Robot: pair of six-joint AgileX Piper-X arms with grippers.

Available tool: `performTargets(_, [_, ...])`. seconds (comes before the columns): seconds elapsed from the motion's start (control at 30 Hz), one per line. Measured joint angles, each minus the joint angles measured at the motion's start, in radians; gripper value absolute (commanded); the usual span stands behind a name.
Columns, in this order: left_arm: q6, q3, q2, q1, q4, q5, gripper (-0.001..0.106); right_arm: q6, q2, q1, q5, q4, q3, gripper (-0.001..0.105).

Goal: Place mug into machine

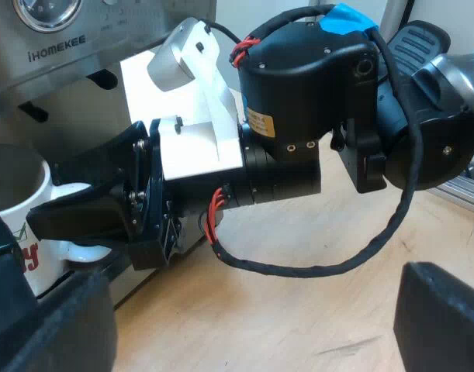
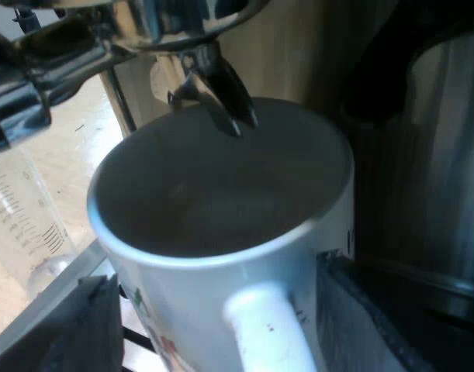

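Observation:
The white mug (image 2: 221,201) stands upright under the twin spout of the metal holder (image 2: 221,101), which is locked into the espresso machine (image 1: 81,54). My right gripper (image 2: 221,318) is open, with the mug's handle (image 2: 264,325) between its fingers and a gap on one side. From the left wrist view, my right gripper (image 1: 46,194) reaches in at the machine's front, beside the mug (image 1: 19,186). My left gripper (image 1: 252,325) hangs open over the wooden table, behind the right arm, holding nothing.
A measuring glass (image 2: 19,209) stands close beside the mug, near the machine's base. A shiny steel wall (image 2: 446,155) of the machine rises on the mug's other side. Bare wooden tabletop (image 1: 299,310) lies under the right arm.

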Motion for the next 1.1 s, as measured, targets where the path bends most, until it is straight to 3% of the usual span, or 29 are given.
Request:
performTargets(0.47, [0.000,0.000,0.000,0.000,0.000,0.000,0.079,0.015,-0.095,-0.005,-0.031,0.227,-0.009,0.056])
performTargets(1.1, [0.000,0.000,0.000,0.000,0.000,0.000,0.079,0.008,-0.096,-0.005,-0.033,0.233,-0.011,0.056])
